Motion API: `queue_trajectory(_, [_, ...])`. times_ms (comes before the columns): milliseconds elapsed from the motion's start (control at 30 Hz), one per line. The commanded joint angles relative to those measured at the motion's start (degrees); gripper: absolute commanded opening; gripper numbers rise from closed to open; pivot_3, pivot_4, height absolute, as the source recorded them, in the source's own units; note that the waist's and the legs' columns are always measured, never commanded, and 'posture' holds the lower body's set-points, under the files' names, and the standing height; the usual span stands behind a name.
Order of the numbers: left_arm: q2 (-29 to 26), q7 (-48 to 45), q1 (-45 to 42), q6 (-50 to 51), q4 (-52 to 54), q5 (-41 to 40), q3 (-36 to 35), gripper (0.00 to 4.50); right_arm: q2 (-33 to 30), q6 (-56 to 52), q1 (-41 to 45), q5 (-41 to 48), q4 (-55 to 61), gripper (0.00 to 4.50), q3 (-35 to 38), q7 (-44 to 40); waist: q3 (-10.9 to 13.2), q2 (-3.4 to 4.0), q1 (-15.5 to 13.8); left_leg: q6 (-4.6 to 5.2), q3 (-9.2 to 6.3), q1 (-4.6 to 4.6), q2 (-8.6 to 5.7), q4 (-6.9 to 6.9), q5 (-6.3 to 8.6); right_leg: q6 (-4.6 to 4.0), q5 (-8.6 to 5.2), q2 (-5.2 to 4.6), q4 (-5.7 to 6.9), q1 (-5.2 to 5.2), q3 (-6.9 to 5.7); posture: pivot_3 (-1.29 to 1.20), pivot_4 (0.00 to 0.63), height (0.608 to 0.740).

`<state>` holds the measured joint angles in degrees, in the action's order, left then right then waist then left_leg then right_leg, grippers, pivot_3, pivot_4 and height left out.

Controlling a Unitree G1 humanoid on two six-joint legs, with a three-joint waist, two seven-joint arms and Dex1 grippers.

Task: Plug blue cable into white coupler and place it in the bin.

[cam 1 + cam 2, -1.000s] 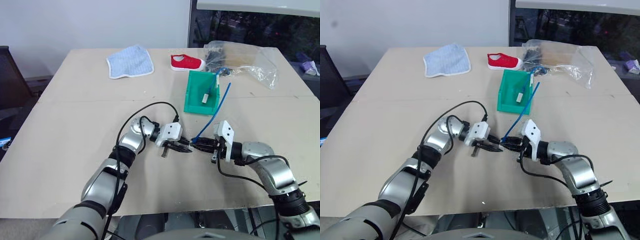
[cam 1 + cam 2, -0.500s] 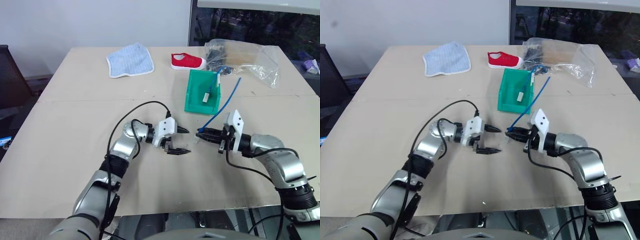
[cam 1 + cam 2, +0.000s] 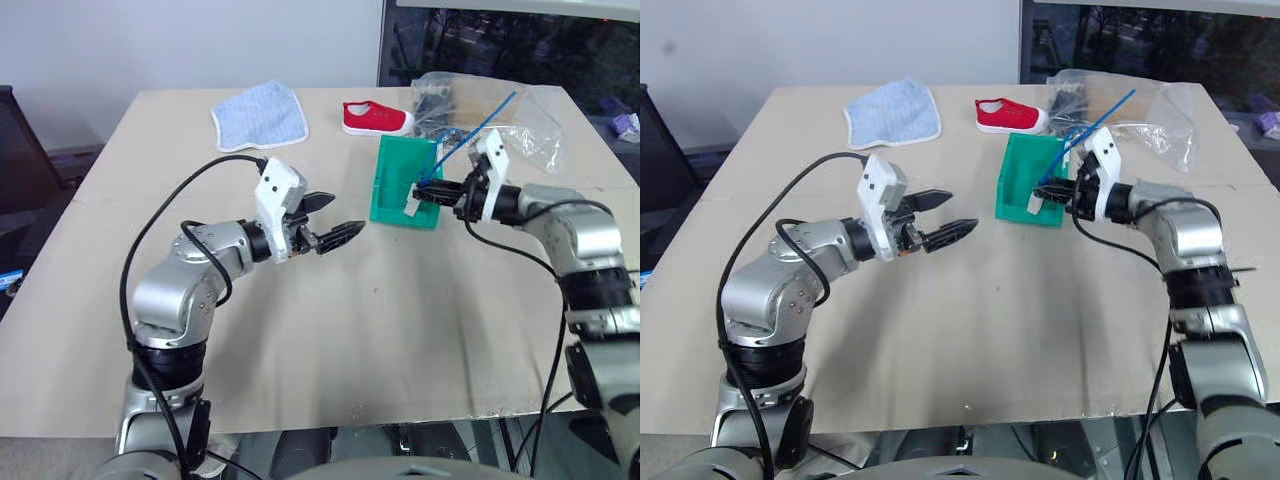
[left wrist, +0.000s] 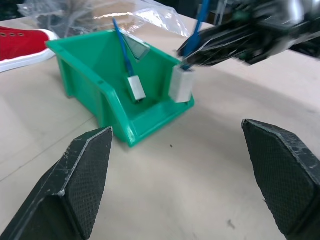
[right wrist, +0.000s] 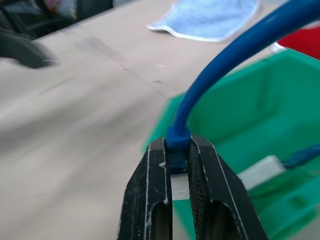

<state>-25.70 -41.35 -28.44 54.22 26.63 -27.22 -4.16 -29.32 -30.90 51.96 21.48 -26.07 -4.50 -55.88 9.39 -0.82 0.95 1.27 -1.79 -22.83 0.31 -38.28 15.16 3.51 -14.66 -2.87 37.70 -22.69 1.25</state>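
From the head view, my right gripper [image 3: 428,190] is clamped on the blue cable [image 3: 478,118], now carried up to the bin [image 3: 392,170] for the drop. Left wrist view: the white coupler [image 4: 181,84] hangs plugged, seemingly, at the rim (another coupled cable lies inside). My left gripper [image 3: 336,217] has let go and lifted, jaws wide.

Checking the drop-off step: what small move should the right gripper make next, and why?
Probably ease further over the bin and open: the right gripper pinches the blue cable, the white coupler hangs at the bin's front edge, and the left gripper is open and clear.
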Motion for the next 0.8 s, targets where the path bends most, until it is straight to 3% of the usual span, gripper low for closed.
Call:
queue_trajectory(33, [-0.8, 2.1, -0.7, 1.5, 3.0, -2.5, -1.1, 4.23, 2.0, 5.7, 7.3, -3.8, -10.8, 0.0, -0.4, -1.3, 0.0, 0.01, 0.1, -0.02, 0.01, 0.0, 0.0, 0.02, -0.01, 0.0, 0.0, 0.01, -0.02, -0.01, 0.01, 0.0, 0.15, 0.74])
queue_trajectory(67, [-0.8, 2.6, -0.7, 1.7, 2.9, -3.0, -1.2, 4.23, 2.6, 7.2, 9.0, -5.3, -14.0, 0.0, -0.8, -1.1, 0.0, 0.01, 0.1, -0.08, 0.04, 0.0, 0.01, 0.07, -0.04, 0.0, 0.0, 0.01, -0.05, -0.03, 0.03, 0.0, 0.15, 0.74])
queue_trajectory(167, [-0.7, 3.8, -0.8, 1.5, 2.2, -4.0, -1.3, 4.29, 4.5, 12.9, 13.9, -9.1, -23.0, 1.06, -1.3, 0.5, 0.0, 0.02, 0.1, -0.29, 0.08, -0.02, 0.01, 0.14, -0.16, -0.01, 0.0, -0.01, -0.16, -0.04, 0.06, 0.0, 0.15, 0.74])
queue_trajectory(400, [-0.8, 5.5, -0.7, 0.5, 1.7, -5.1, -1.0, 4.29, 4.4, 27.1, 17.9, -14.2, -32.3, 4.44, 2.7, 14.1, 0.1, 0.05, -0.1, -0.36, 0.12, -0.13, -0.05, 0.15, -0.18, 0.0, 0.0, -0.17, -0.29, -0.09, 0.08, 0.0, 0.15, 0.74])
queue_trajectory(567, [-2.9, 6.2, 1.5, -2.5, 1.7, -2.3, 1.2, 4.29, 0.2, 24.2, 6.7, -12.1, -19.1, 4.48, 5.2, 9.9, 0.1, 0.04, -0.3, -0.37, 0.13, -0.14, -0.05, 0.22, -0.18, 0.01, 0.0, -0.19, -0.35, -0.09, 0.07, 0.0, 0.15, 0.74])
queue_trajectory(700, [-4.7, 6.8, 5.6, -7.2, 1.6, 1.4, 3.0, 4.29, -3.7, 16.5, -8.7, -7.0, 2.4, 4.48, 8.7, 7.6, 0.1, 0.1, -0.3, -0.37, 0.09, -0.21, -0.03, 0.37, -0.18, 0.02, 0.01, -0.24, -0.56, -0.08, 0.03, 0.0, 0.15, 0.74])
queue_trajectory(800, [-4.5, 8.3, 11.3, -13.0, 1.4, 4.3, 2.1, 4.29, -4.7, 10.6, -23.2, 1.7, 20.7, 4.48, 15.7, 7.7, 0.1, 0.13, -0.1, -0.35, 0.2, -0.19, -0.01, 0.51, -0.18, 0.03, 0.01, -0.26, -0.61, -0.14, 0.14, 0.0, 0.15, 0.74])
